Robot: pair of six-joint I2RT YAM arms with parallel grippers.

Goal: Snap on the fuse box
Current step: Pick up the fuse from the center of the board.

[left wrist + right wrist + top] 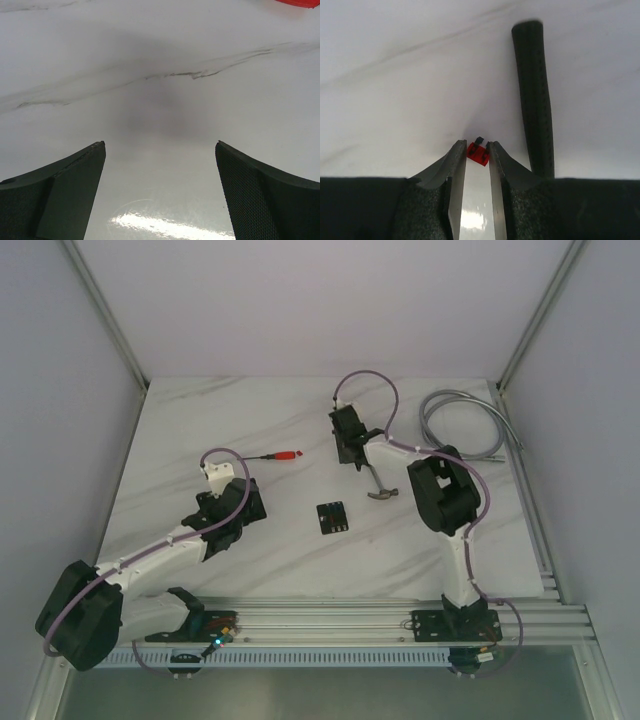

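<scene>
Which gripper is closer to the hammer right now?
Right. The right gripper, closed on a red fuse, sits just beside the hammer, at its handle. The left gripper, open, is far off to the left, beyond the fuse box.

Marble table (pixel 250 410) with red-handled screwdriver (pixel 285 454), hammer (pixel 378 490), grey cable (pixel 455 392), tiny red fuse (pixel 478 153).

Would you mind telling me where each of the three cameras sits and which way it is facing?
Top external: fixed above and behind the arms, looking down on the marble table; both arms show, the fuse box between them.
Left wrist: on the left arm, looking down past the open left tool at bare table; its two fingers show.
Right wrist: on the right arm, looking past the right tool, shut on a red fuse; a black handle lies beside.
Shared: all three see the marble table.
</scene>
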